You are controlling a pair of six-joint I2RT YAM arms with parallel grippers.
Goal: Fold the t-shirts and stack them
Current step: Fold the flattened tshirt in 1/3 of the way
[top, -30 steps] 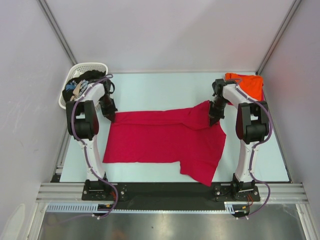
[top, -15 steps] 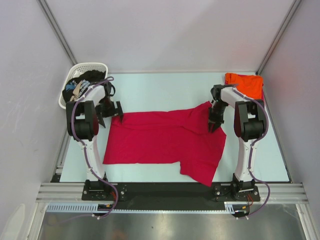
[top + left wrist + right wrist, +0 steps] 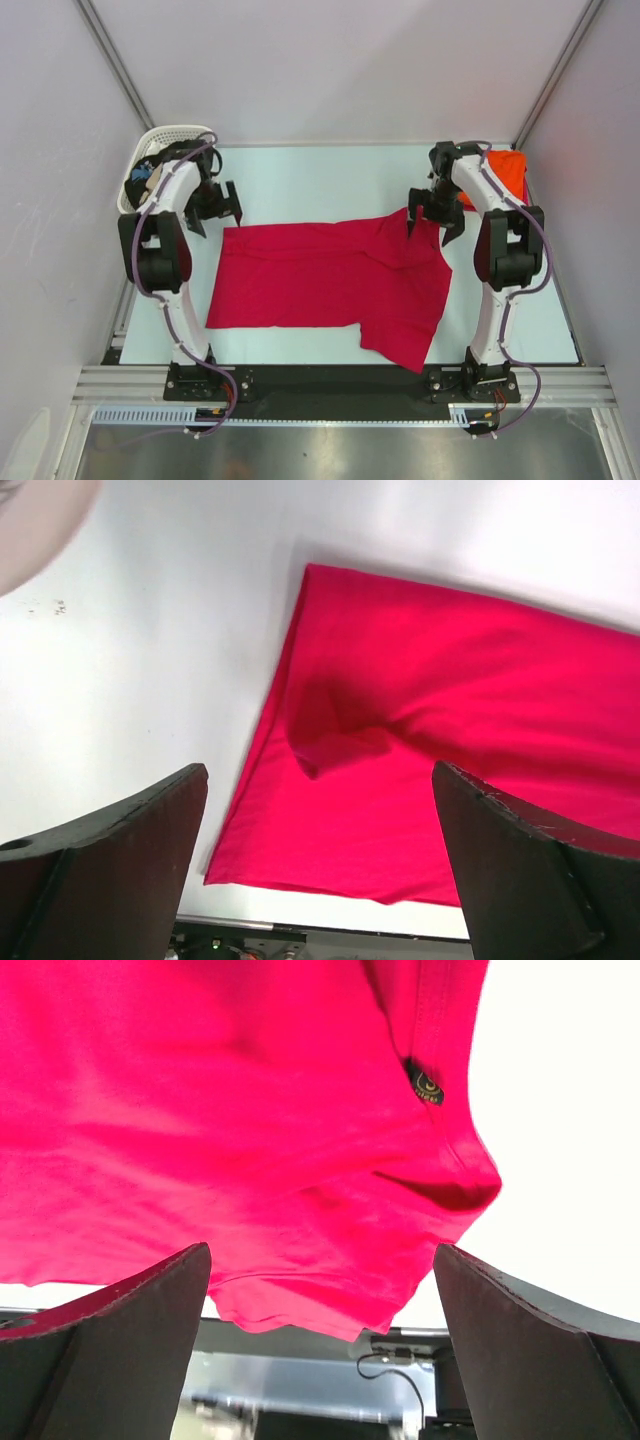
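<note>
The crimson-red t-shirt [image 3: 330, 280] lies spread flat in the middle of the table, with one sleeve reaching toward the near edge. My left gripper [image 3: 215, 212] hangs open just beyond its far left corner, holding nothing; the left wrist view looks down on the red cloth [image 3: 450, 730] between the left gripper's [image 3: 318, 775] wide jaws. My right gripper [image 3: 432, 222] is open above the far right corner, and the right wrist view shows the red shirt [image 3: 250, 1110] below the right gripper [image 3: 322, 1255]. The orange t-shirt [image 3: 505, 170] lies folded at the far right. The black t-shirt [image 3: 143, 175] sits in the basket.
The white lattice basket [image 3: 175, 133] stands at the far left corner, partly behind my left arm. Grey walls close in the table on three sides. The black rail with the arm bases [image 3: 330, 385] runs along the near edge.
Both grippers have opened and let go of the red shirt's far edge, then risen and drawn back from it. The shirt now lies flat on the table.
</note>
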